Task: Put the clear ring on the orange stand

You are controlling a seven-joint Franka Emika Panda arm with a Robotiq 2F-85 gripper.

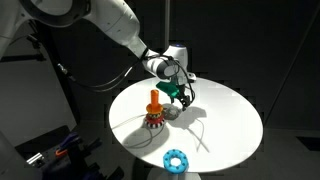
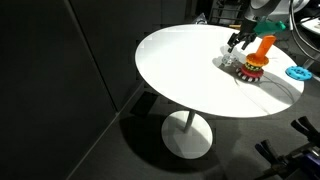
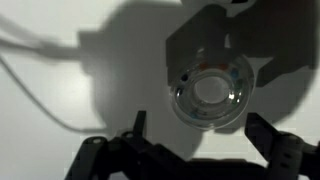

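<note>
One arm reaches over a round white table [image 1: 230,125] in an exterior view, and its gripper [image 1: 184,97] hangs just right of the orange stand [image 1: 153,104]. Under the fingertips a small greyish spot, the clear ring [image 1: 171,112], lies on the table beside the stand's base. A blue ring [image 1: 176,158] lies at the near edge, well apart from both.

In an exterior view that shows the table's foot, the gripper [image 2: 237,42] hangs left of the stand [image 2: 260,52], low over the top. The clear ring is a small pale spot there, just under the fingertips.

In the wrist view the two fingers [image 3: 270,138] stand wide apart at the bottom, gripping nothing. The clear ring [image 3: 212,92] lies flat in shadow just beyond the tips. It sits between their lines, nearer the right one, and touches neither.
</note>
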